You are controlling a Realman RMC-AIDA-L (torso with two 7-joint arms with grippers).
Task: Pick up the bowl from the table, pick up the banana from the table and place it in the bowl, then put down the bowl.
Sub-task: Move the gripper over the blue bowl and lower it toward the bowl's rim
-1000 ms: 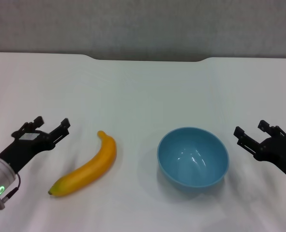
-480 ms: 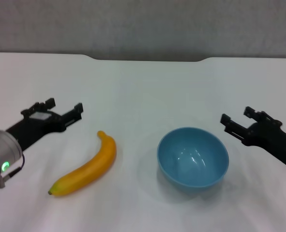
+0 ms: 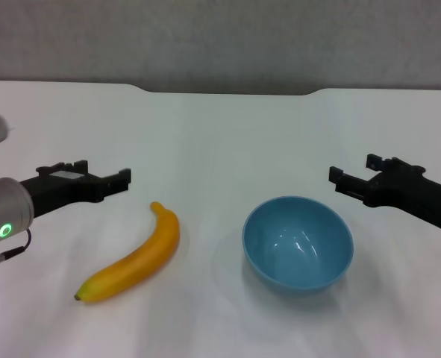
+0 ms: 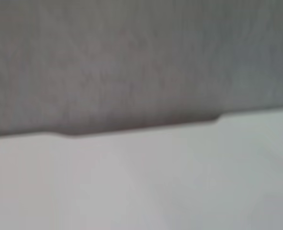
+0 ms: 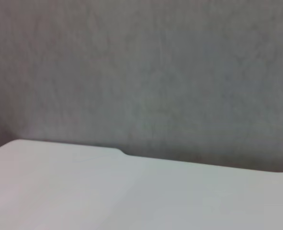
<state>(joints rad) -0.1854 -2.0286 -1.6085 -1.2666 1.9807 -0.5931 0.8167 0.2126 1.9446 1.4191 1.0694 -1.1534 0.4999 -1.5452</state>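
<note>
The bowl [image 3: 297,242] rests upright on the tabletop [image 3: 220,142], right of centre. The banana [image 3: 133,256] lies to its left, apart from it, greenish tip nearest. The left gripper [image 3: 103,180] hovers just beyond the banana's far end, jaws spread, holding nothing. The right gripper [image 3: 357,177] hovers beyond the bowl's far right rim, jaws spread, holding nothing.

On the table [image 3: 220,134], the banana [image 3: 134,257] lies left of the bowl [image 3: 298,242], apart from it.
</note>
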